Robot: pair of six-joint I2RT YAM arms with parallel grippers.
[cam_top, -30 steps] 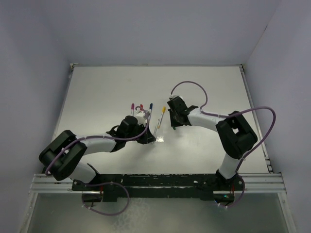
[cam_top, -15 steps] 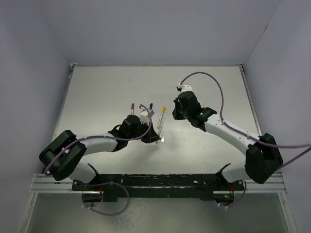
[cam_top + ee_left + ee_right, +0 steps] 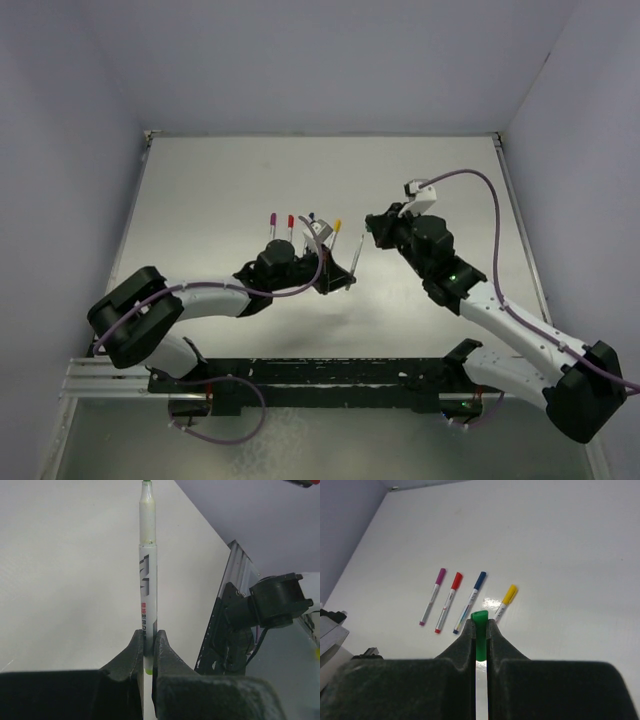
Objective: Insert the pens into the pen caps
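Within the clamped left claw (image 3: 148, 641) a pen (image 3: 148, 580), seemingly green-tipped, juts out; the right claw (image 3: 480, 626) pinches a green cap (image 3: 480, 616).

Smooth plastic pens (image 3: 449, 602); the white table (image 3: 570, 555) looks glossy.

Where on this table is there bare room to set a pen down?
Free: the far strip of the table, between the back wall and the four capped pens. Crowded: the middle, where the left fingers hold the green pen and the right fingers the green cap.
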